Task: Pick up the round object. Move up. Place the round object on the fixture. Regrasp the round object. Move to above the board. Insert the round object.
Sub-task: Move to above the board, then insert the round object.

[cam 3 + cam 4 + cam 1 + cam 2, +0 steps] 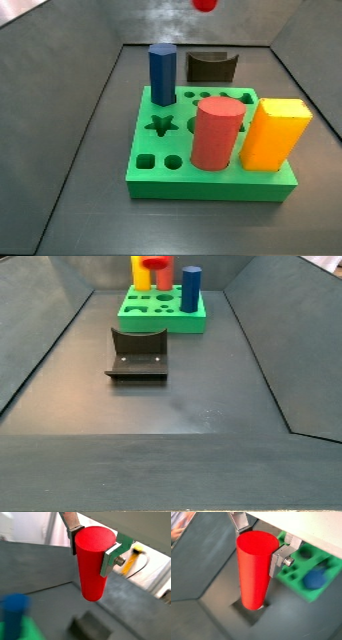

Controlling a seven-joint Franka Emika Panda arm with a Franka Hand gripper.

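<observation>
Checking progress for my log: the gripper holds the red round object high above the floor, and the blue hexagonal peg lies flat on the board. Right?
Not quite. The gripper does hold the round object aloft, but the blue hexagonal peg stands upright in the board, as both side views show.

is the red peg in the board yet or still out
Out. In both wrist views the pincer grips the round object upright in the air; the board sits off to the side.

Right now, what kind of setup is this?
Likely a lab peg-insertion test cell: grey walled bin, green board with shaped holes and pegs, dark fixture. The pincer, raised above the fixture, grips the round object.
</observation>
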